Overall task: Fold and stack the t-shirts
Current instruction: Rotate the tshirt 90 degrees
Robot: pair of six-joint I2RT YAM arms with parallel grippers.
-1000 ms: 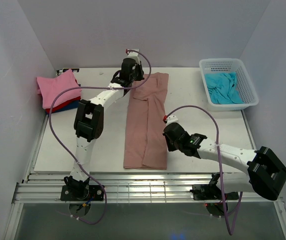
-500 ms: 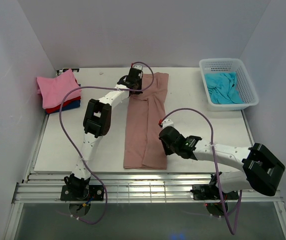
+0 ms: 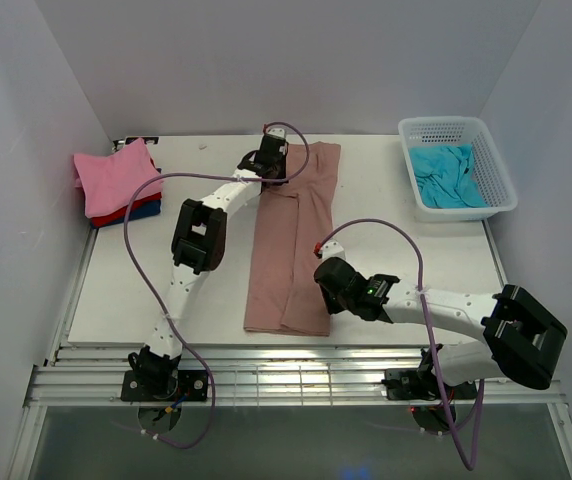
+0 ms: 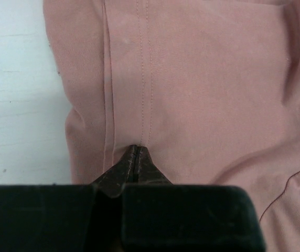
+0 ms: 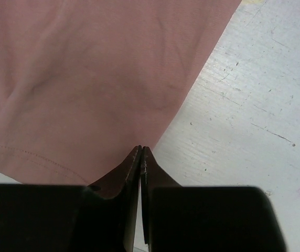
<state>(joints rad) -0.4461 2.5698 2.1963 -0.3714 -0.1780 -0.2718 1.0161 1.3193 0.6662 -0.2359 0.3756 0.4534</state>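
The large dusty rose-brown t-shirt [image 3: 291,250] lies folded into a long strip down the middle of the table. My left gripper [image 3: 268,172] is shut, its tips resting on the shirt's far left part, on a stitched hem [image 4: 145,105]. No cloth shows between its jaws [image 4: 135,149]. My right gripper [image 3: 322,272] is shut, its tips [image 5: 141,149] at the shirt's right edge [image 5: 87,68] near the front. A folded stack sits at the far left: pink t-shirt [image 3: 116,175] on top, red [image 3: 126,209] and dark blue [image 3: 146,212] under it. A turquoise t-shirt [image 3: 448,176] lies in the basket.
The white lattice basket [image 3: 503,178] stands at the far right corner. The white table [image 3: 396,250] shows bare between the shirt and the basket. Purple cables loop above both arms. A metal rail runs along the near edge [image 3: 266,375].
My right gripper has moved left to the shirt's right edge, and the shirt's front end has shifted slightly left. My left gripper has moved down and settled on the shirt's far end.
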